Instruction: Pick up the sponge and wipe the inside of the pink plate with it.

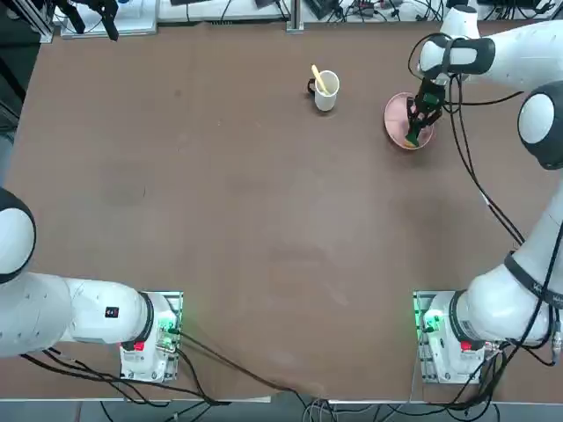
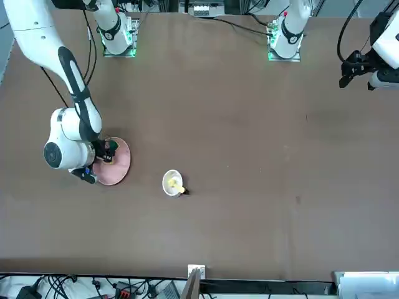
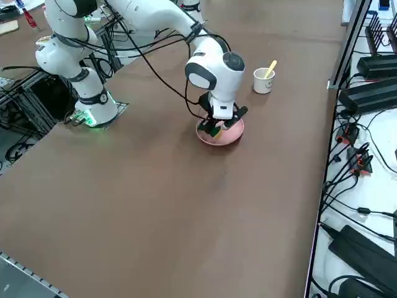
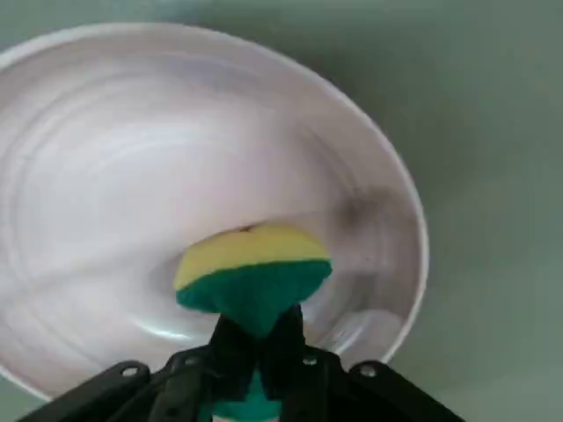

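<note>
The pink plate lies at the far right of the table, also seen as the plate and the plate. My right gripper hangs over its inside, shut on the sponge. The sponge is squeezed between the fingers, green layer on one side and yellow on the other, its free end bulging out against the plate's inner surface. From overhead only a green sliver of the sponge shows below the fingers. In the right side view the gripper stands low in the plate.
A white mug with a yellow stick in it stands left of the plate, a short gap away; the same mug appears in the right side view. Cables trail from the right arm above the plate.
</note>
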You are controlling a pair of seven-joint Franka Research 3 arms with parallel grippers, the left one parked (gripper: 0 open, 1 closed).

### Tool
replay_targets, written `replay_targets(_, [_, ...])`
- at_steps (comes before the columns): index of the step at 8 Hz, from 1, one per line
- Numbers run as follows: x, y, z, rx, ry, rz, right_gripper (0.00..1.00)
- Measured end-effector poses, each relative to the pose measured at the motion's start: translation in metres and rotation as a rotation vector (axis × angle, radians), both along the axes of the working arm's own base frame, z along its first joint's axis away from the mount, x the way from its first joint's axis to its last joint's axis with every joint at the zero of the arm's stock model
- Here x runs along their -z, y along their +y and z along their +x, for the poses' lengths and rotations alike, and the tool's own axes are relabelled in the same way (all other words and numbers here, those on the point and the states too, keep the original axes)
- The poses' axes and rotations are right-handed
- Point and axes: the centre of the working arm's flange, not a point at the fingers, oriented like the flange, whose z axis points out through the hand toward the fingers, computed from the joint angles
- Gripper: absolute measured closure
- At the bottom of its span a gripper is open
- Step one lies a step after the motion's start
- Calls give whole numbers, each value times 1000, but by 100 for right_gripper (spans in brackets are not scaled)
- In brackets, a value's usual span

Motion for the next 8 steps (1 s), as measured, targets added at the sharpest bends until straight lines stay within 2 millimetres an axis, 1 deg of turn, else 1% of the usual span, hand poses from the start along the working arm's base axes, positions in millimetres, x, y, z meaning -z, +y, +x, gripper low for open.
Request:
replay_targets(3, [-2, -11, 5, -9, -18, -28, 92])
replay_targets(5, [-3, -12, 19, -3, -42, -30, 92])
replay_targets(7, [-5, -8, 39, 32, -72, -39, 92])
replay_targets(8, [-5, 1, 45, 50, -83, -50, 92])
